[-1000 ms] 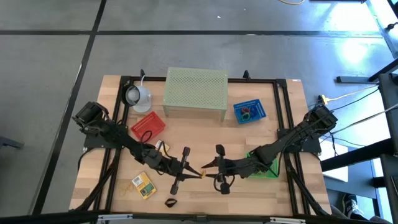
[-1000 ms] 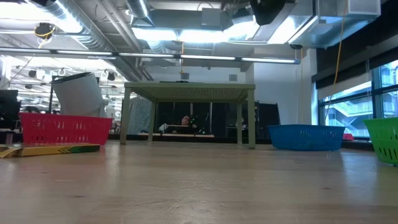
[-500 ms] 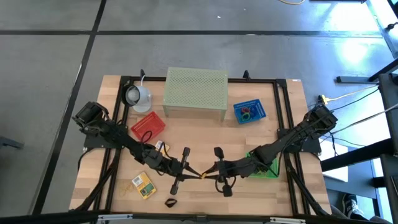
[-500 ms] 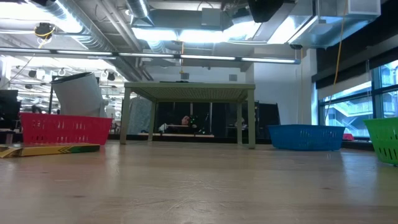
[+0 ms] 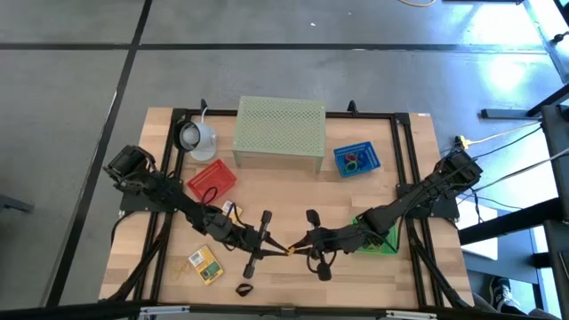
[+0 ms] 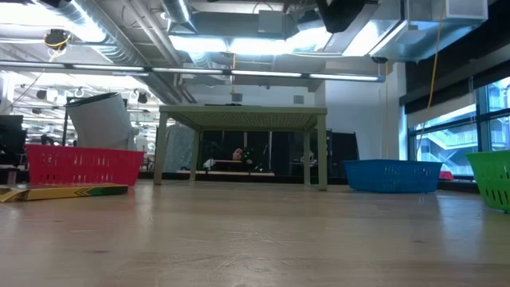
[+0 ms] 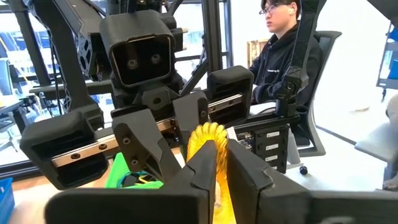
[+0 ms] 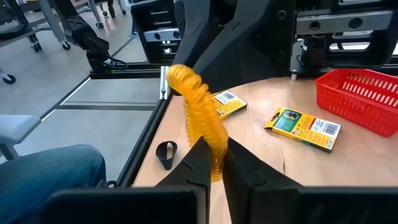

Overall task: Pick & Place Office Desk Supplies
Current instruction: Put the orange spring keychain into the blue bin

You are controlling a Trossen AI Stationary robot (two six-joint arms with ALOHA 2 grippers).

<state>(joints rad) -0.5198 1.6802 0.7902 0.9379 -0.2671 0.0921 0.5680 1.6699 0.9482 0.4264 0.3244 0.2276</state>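
A yellow coiled loop (image 5: 291, 250) hangs in the air over the table's near middle, between my two grippers, which face each other tip to tip. My left gripper (image 5: 281, 246) comes from the table's left and is shut on one end of it (image 7: 217, 158). My right gripper (image 5: 301, 248) comes from the right and is shut on the other end (image 8: 214, 158). Other supplies lie on the table: two yellow printed packets (image 5: 205, 264) (image 5: 229, 211) and a black clip (image 5: 244, 289). My left gripper pinches one end of the yellow coil (image 7: 208, 142) between its two fingers, which reach in level from the table's left. The coil is lifted clear of the table. My right gripper pinches the coil's other end (image 8: 211, 142) between its two fingers, slanting slightly down from the table's right. The coil runs from them to the left gripper's fingers (image 8: 186, 37), clear of the table.
A pale green perforated stand (image 5: 279, 132) is at the far middle, with a red basket (image 5: 212, 180) and a white cup (image 5: 196, 136) to its left and a blue basket (image 5: 356, 159) to its right. A green basket (image 5: 380, 240) lies under my right arm. A person sits beyond the table (image 7: 280, 56).
My right gripper has shut on the free end of the yellow coil, which my left gripper keeps holding. Both arms have stayed in place, and the coil has stayed clear of the table.
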